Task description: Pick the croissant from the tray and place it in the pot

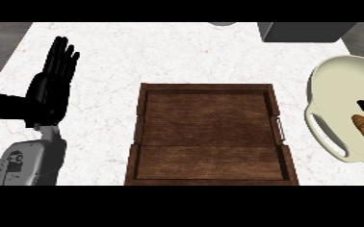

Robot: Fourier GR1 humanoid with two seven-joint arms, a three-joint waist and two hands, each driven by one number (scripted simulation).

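Note:
A dark wooden tray (146,125) lies in the middle of the counter with nothing on its floor. At the right edge stands a cream pot (326,96) with a loop handle toward me. Inside it, cut by the picture's edge, shows the brown croissant (359,123). My left hand (53,79) rests open at the left, fingers straight and pointing away, well left of the tray. Of my right hand only a black fingertip shows, at the right edge over the pot.
A dark grey box (305,31) stands at the back right of the white marble counter (177,53). A small grey object (222,24) peeks in at the back edge. The counter's left edge runs near my left forearm.

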